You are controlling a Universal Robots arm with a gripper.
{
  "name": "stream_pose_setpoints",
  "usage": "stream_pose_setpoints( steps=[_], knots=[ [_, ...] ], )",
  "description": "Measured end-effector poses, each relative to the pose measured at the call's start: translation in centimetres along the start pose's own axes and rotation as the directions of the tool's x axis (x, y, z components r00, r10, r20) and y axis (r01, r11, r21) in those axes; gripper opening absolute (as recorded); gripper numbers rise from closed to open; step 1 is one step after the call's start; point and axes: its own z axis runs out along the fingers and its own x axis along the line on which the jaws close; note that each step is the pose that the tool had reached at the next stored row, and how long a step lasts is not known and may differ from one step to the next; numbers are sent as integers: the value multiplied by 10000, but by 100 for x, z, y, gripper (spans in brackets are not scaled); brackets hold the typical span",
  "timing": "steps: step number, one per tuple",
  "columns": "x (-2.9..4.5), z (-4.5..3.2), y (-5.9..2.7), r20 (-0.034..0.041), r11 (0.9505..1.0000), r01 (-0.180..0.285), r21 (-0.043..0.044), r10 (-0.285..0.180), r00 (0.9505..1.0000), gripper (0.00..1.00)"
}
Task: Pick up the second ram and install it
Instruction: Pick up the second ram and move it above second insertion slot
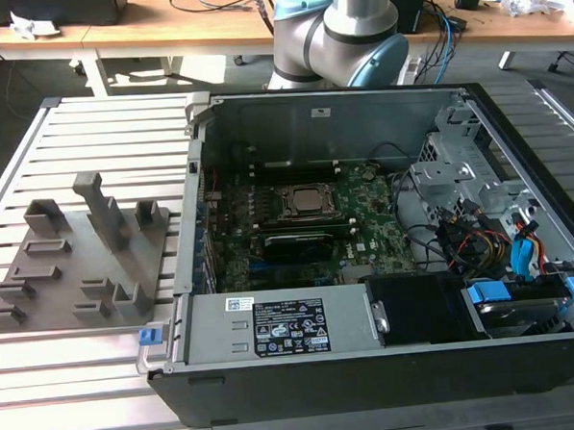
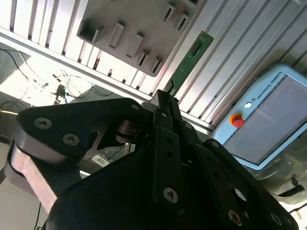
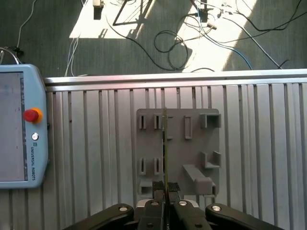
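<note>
We note the gripper (image 3: 165, 188) clamped on the ram stick (image 2: 188, 60) over the grey tray (image 3: 192, 143); seating in the motherboard (image 1: 375, 234) not yet done.

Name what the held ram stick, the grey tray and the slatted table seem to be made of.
The second ram: green circuit board, matte, carrying a dark chip. The holder tray: probably plastic, dull even grey, blocky slots. The table: likely aluminium, pale silvery grooved slats.
</note>
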Motion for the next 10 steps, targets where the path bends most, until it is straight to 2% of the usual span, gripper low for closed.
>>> stream_pose_setpoints(
  steps=[2,3,4,5,6,7,8,10],
  knots=[
    [-1,-68,2,8,10000,1,-1,-1,10000,14],
    [0,-67,3,63,10000,2,-4,-2,10000,14],
    [-1,-68,3,343,10000,10,-22,-9,9994,14],
    [-1,-68,1,729,10000,24,-40,-21,9973,14],
    [-1,-68,1,1054,10000,36,-55,-30,9944,14],
    [-1,-65,1,1096,10000,38,-54,-32,9940,14],
    [-1,-61,1,1091,10000,38,-60,-31,9940,14],
    [-1,-39,-17,927,10000,35,-76,-28,9957,14]
  ],
)
